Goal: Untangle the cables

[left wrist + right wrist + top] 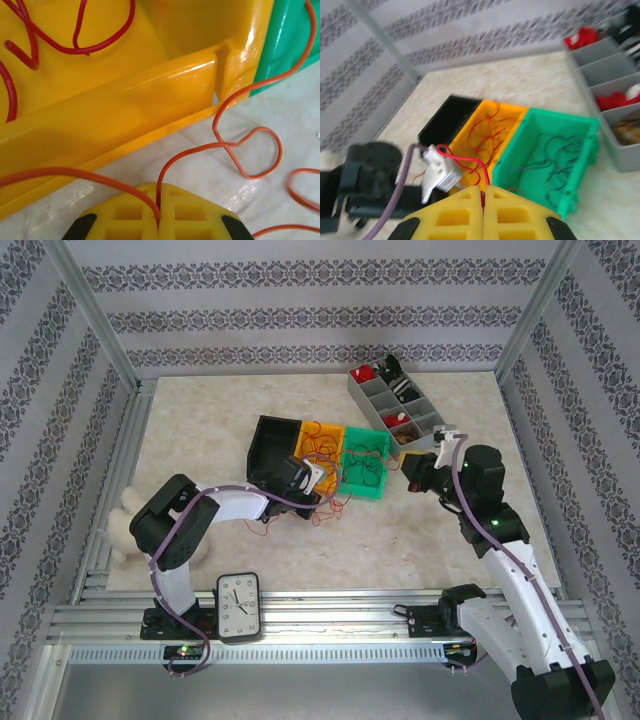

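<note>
pull-apart step, i judge. left gripper [158,200] clamped tight on thin orange wire [240,145] just beside glossy yellow plastic bin [125,100]; right gripper [483,192] likewise on thin red wire [470,162]. next: part arms slowly.

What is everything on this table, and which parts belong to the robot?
cables: several, red and orange, in the orange bin and on the table beside it
black bin: one, black, mid-table
orange bin: one, orange, right of the black bin
green bin: one, green, right of the orange bin
compartment tray: one, grey, far right
clock: one, black rim, white face, near edge
fluffy thing: one, white, left edge
table: one, pale marbled
left tool: one, yellow, shut on an orange cable
right tool: one, yellow, shut on a red cable
</note>
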